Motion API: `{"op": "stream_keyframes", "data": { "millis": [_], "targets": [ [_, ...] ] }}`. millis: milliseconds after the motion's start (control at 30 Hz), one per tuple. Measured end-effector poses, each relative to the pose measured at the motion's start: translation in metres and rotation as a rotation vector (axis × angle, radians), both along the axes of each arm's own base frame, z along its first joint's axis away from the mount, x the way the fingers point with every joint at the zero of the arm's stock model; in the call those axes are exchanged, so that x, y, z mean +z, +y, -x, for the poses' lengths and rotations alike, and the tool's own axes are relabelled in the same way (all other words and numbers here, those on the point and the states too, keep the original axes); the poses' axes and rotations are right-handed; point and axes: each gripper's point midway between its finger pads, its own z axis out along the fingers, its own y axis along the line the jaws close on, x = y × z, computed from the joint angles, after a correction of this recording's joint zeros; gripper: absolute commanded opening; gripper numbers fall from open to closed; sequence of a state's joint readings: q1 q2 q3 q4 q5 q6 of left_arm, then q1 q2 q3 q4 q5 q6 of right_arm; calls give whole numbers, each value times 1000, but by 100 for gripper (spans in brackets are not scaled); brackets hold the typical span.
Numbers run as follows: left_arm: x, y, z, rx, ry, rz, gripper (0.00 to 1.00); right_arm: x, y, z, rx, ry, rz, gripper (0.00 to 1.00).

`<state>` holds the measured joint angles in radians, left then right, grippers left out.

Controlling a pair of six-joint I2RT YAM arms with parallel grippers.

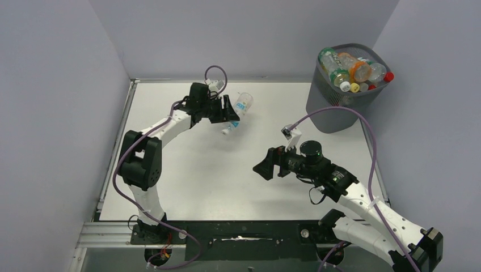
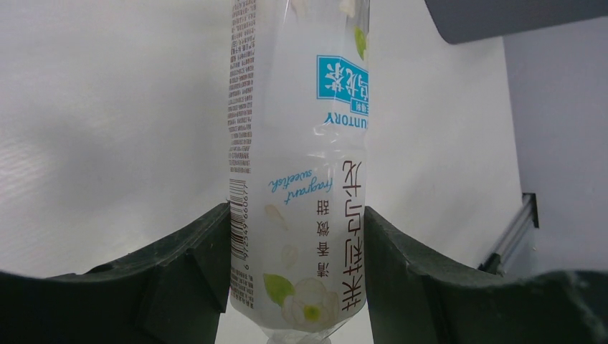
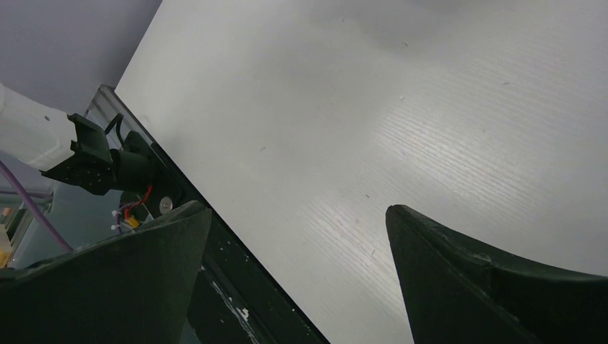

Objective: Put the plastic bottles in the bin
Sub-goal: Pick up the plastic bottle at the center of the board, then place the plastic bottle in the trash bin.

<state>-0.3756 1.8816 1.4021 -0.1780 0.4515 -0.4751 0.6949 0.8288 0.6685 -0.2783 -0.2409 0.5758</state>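
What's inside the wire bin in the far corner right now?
Plastic bottles heaped to the rim of the bin: an orange one, green-labelled clear ones, a red cap, a yellow cap. Whatever lies beneath that top layer is covered.

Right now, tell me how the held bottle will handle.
The bottle looks empty and thin-walled: probably light, and it may dent in the left hand. Its glossy label could slip. Round, so likely to roll if dropped.

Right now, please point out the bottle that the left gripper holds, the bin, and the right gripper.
held bottle (image 2: pixel 297 179): left wrist view, on the middle of its label.
bin (image 1: pixel 324 97): top external view, on its mesh wall.
right gripper (image 3: pixel 295 215): right wrist view, midway between its open fingertips.
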Motion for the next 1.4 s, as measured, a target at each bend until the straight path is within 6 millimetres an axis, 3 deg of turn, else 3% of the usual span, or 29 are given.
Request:
{"op": "stream_keyframes", "data": {
  "millis": [267, 367, 567, 700, 900, 1033, 1400],
  "targets": [
    [12, -29, 56, -143, 103, 167, 43, 10, -4, -5, -39, -9, 8, 98],
    [28, -44, 69, -209, 103, 266, 43, 40, -9, -15, -88, -57, 8, 98],
    [56, -59, 98, -322, 101, 453, 43, 127, -26, -36, -225, -197, -68, 98],
    [78, -63, 115, -385, 101, 579, 43, 157, -44, -51, -321, -225, -95, 98],
    [135, -61, 141, -495, 64, 800, 43, 172, -74, -79, -437, -211, -123, 98],
    [169, -57, 159, -570, 54, 922, 43, 178, -73, -84, -420, -194, -153, 98],
    [170, -71, 185, -636, 220, 977, 43, 197, -52, -86, -279, -212, -276, 98]
  ]
}}
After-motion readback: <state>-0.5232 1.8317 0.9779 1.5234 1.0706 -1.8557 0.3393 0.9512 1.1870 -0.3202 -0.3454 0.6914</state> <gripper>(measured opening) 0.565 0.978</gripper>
